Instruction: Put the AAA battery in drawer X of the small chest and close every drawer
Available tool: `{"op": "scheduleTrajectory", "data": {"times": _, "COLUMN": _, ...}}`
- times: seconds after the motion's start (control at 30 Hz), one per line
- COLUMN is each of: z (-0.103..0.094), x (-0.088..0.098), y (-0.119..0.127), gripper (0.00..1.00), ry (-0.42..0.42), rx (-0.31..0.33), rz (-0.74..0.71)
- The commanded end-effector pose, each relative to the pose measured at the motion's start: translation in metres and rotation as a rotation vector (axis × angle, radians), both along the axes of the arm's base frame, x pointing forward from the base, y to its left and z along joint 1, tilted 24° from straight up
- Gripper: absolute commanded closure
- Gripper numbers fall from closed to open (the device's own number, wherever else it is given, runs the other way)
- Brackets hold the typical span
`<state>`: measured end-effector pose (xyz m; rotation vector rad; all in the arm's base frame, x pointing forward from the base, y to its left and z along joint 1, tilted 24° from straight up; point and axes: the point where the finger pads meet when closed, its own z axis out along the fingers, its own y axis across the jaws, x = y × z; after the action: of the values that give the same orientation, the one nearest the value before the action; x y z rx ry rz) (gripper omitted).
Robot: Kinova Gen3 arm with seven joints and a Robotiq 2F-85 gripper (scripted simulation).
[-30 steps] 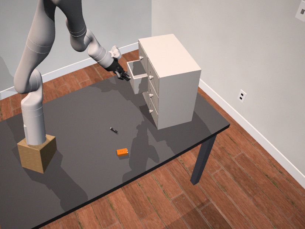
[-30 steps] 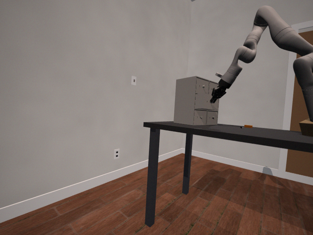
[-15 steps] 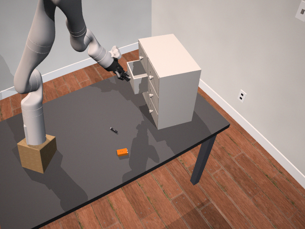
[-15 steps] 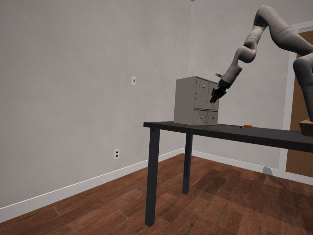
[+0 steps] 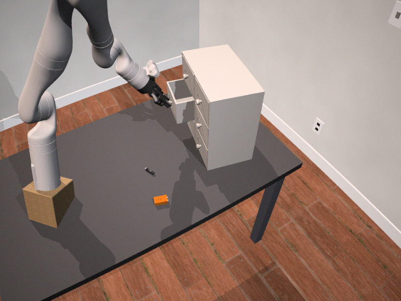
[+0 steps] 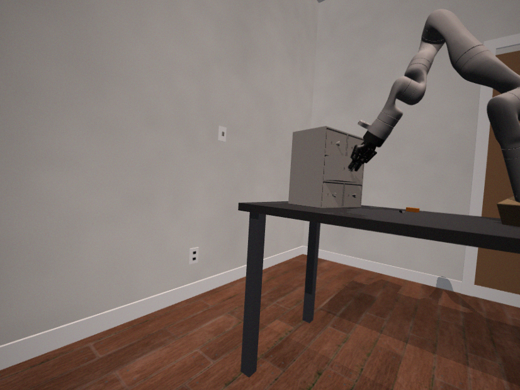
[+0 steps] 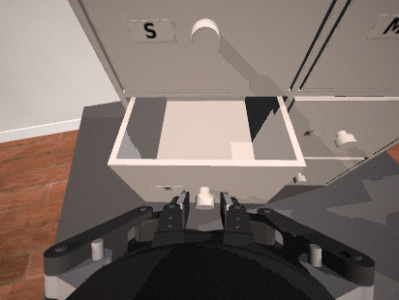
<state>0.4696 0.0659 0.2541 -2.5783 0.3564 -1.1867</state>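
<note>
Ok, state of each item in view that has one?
Gripper: part-open, fingers astride a drawer knob
Middle drawer: partly out, nothing visible inside
Drawer S: in
Drawer M: in
Chest: upright
AAA battery: lying on table
Orange block: lying flat

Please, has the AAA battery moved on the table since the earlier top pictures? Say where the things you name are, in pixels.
No. The AAA battery [image 5: 149,171] [image 6: 401,211] shows no visible shift in any direction, judged against the wooden block [image 5: 40,207] [image 6: 510,213] under the arm.
</note>
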Motion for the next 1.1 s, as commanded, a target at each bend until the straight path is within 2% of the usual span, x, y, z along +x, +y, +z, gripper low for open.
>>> {"op": "scheduleTrajectory", "data": {"times": 0.0, "z": 0.0, "x": -0.002, "y": 0.0, "gripper": 0.67, "ry": -0.001, "rx": -0.001, "rz": 0.0}}
{"op": "scheduleTrajectory", "data": {"times": 0.27, "z": -0.003, "x": -0.015, "y": 0.003, "gripper": 0.67, "ry": -0.001, "rx": -0.001, "rz": 0.0}}
{"op": "scheduleTrajectory", "data": {"times": 0.6, "z": -0.009, "x": -0.043, "y": 0.008, "gripper": 0.67, "ry": -0.001, "rx": -0.001, "rz": 0.0}}
{"op": "scheduleTrajectory", "data": {"times": 1.07, "z": -0.01, "x": -0.047, "y": 0.009, "gripper": 0.67, "ry": -0.001, "rx": -0.001, "rz": 0.0}}
